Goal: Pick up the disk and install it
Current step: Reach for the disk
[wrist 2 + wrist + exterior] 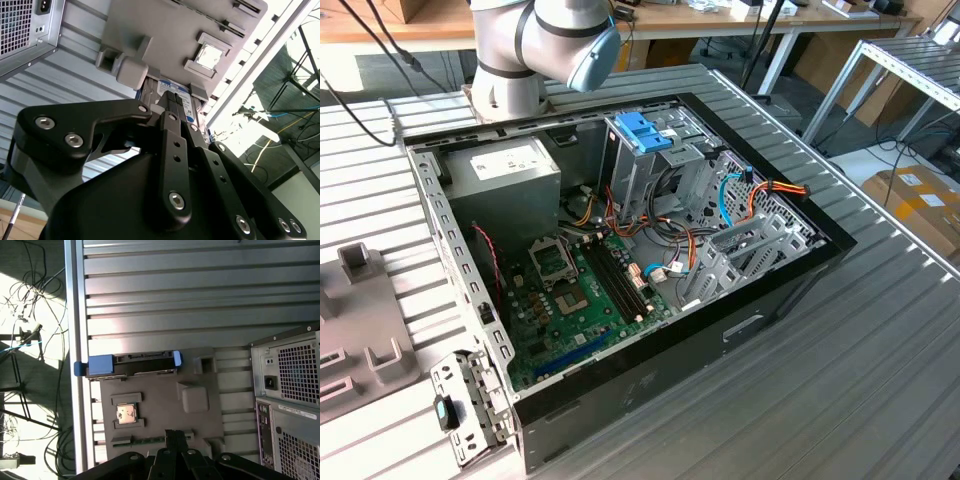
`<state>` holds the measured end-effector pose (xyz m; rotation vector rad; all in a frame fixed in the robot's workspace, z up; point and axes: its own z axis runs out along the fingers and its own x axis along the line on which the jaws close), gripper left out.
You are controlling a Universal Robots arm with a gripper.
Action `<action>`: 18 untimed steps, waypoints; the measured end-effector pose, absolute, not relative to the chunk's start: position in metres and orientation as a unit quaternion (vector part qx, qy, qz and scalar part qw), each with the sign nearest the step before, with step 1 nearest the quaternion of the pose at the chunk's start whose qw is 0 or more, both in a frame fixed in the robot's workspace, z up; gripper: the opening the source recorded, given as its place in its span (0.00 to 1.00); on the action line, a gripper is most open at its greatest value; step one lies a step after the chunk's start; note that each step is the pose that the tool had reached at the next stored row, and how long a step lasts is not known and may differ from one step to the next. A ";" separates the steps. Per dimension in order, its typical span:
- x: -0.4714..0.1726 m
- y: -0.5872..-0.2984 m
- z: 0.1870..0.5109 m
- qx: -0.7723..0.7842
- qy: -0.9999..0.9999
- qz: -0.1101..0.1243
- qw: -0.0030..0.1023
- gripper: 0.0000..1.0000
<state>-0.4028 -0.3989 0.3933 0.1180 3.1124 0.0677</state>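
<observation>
While the gripper (175, 434) hovers over the grey plate (160, 400), its fingers are pressed together and pinch nothing. Both wrist views agree; in the second wrist view the tips (171, 100) point straight at the disk (172, 86).

Disk (132, 361) location:
- It's on the plate, along the plate's edge away from the gripper.
- It looks to be standing on its long edge in a slot, but I can't be sure from this angle.
- Blue rails run along it, and one blue end sticks out past the plate's corner, right at the table (190, 300) edge.
- It's apart from the gripper, with no contact.

Also on the plate:
- A small square chip (126, 414) sits in a pocket between disk and gripper.
- It also shows in the second wrist view (207, 55).

The case (740, 330) lies open on the slatted table, beside the plate (380, 330). In both wrist views its vented rear is near the plate but not touching.

Inside the case:
- power supply (510, 165) at the end nearest the arm's base
- blue latch (645, 130) flat on top of the metal drive cage
- green board (570, 300) flat on the floor
- loose orange and blue cables toward the exterior view's right

The arm (550, 40) rises from its base behind the case.
</observation>
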 end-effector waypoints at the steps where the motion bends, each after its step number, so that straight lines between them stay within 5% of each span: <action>1: -0.403 -0.399 0.393 0.038 0.999 0.022 0.013 0.11; 18: -0.407 -0.399 0.393 0.038 0.999 0.022 0.013 0.11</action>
